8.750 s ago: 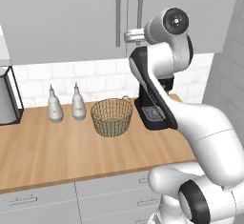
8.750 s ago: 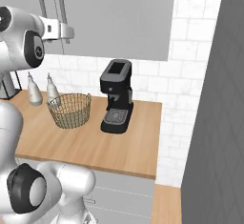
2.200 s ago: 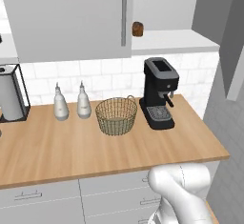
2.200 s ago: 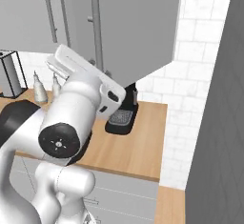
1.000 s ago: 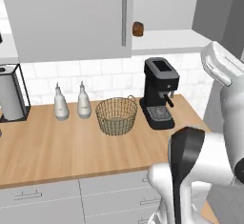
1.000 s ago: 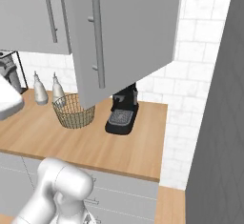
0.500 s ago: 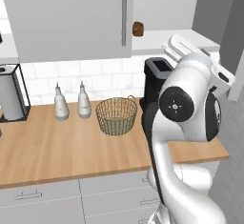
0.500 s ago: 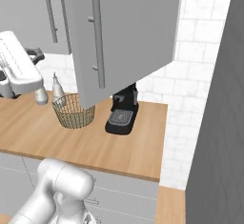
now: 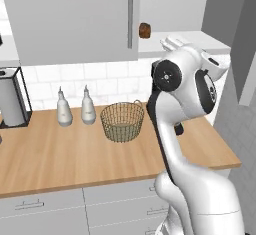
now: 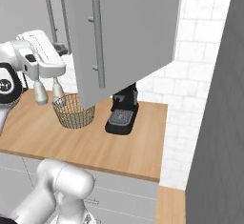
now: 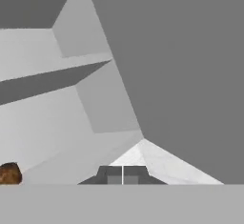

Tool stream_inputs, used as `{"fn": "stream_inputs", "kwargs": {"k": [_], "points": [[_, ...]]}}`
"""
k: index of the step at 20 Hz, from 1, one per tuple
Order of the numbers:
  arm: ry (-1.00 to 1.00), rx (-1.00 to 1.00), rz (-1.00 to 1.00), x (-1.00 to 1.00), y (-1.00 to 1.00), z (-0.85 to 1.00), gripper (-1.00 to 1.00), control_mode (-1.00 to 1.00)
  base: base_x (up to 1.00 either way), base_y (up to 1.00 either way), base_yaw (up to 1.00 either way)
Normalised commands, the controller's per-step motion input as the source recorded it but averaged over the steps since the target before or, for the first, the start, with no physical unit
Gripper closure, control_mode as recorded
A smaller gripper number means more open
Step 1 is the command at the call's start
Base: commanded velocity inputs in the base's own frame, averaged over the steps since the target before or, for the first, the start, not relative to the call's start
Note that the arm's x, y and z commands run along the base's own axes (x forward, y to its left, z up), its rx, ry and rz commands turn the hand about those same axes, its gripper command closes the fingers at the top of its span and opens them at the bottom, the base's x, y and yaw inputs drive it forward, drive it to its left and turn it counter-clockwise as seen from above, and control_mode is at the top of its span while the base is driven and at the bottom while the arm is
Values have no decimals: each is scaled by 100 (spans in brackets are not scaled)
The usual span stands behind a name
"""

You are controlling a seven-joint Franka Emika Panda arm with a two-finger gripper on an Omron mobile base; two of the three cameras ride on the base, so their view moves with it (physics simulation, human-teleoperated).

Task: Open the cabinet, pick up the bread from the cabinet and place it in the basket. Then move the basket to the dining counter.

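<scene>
Gripper (image 11: 123, 175) fingertips pressed together, nothing between them, pointing into the open cabinet (image 9: 75, 19). Bread (image 9: 144, 30): small rounded dark brown lump on the matte white shelf (image 9: 190, 41), right door (image 10: 124, 37) swung wide, flat grey with a vertical bar handle. Basket (image 9: 122, 121): round tan wire mesh bowl on the wooden plank worktop (image 9: 60, 154), just beside two white bottles (image 9: 75, 106). White tile backsplash (image 9: 115, 84) behind.

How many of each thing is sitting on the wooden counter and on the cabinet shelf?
White bottles: 2
Basket: 1
Coffee machine: 1
Bread on the shelf: 1
Paper towel holder: 1
Total: at least 6
</scene>
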Motion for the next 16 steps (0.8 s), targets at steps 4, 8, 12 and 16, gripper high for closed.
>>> {"fn": "stream_inputs", "kwargs": {"k": [4, 8, 12, 16], "points": [[16, 0, -22, 54, -29, -12, 100, -100, 0, 0, 0], [12, 0, -25, 45, -41, -18, 100, -100, 0, 0, 0], [8, 1, -18, 39, -80, -18, 100, -100, 0, 0, 0], [3, 7, -11, 28, -94, -6, 100, -100, 0, 0, 0]]}}
